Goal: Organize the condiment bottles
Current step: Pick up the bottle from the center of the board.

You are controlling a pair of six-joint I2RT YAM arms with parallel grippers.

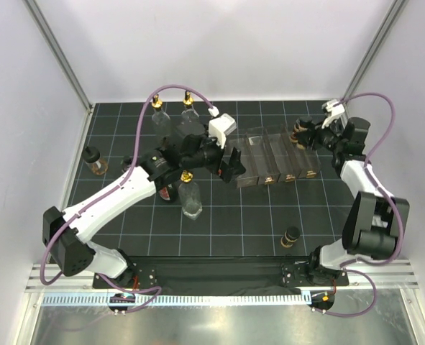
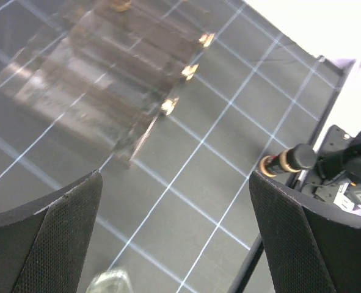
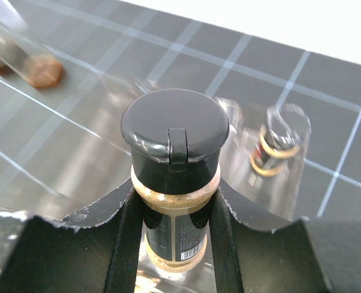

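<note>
Progress: we see one bottle (image 1: 289,175) racked; right gripper (image 3: 174,201) clamps a black-capped bottle (image 3: 174,131) at the rack (image 1: 259,154), left gripper (image 2: 174,238) gapes empty; tall bottles (image 1: 159,121) stand outside.

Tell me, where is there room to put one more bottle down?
The mat is bare between the front tall clear bottle and the front small dark bottle. Behind the rack is bare too. Around the rack and left arm it is crowded.

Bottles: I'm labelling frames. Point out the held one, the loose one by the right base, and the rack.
Held bottle (image 3: 174,125), right wrist view, cap.
Loose bottle (image 1: 291,236), top view, middle.
Rack (image 1: 257,144), top view, wall.
</note>
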